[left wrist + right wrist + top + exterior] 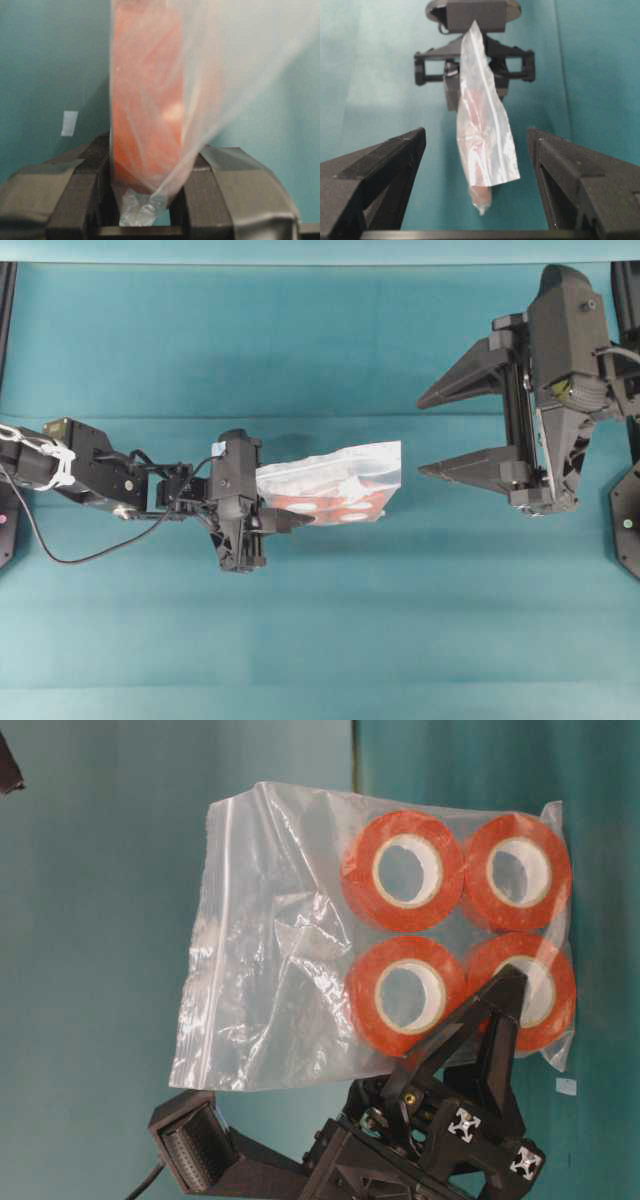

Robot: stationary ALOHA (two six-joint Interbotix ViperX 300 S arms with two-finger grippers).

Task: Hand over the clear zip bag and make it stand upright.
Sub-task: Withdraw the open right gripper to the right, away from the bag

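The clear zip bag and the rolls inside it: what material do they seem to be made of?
The clear zip bag: thin transparent plastic film, glossy, judging by its creases and highlights. The rolls: probably adhesive tape, smooth orange with a slight sheen, wound on whitish cores that could be card or plastic.

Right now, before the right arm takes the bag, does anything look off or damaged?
Nothing damaged or spilled. The clear zip bag hangs edge-on from the left end effector, which pinches a crumpled corner. The four tape rolls sit bunched toward one end. The right end effector waits open, apart from it.
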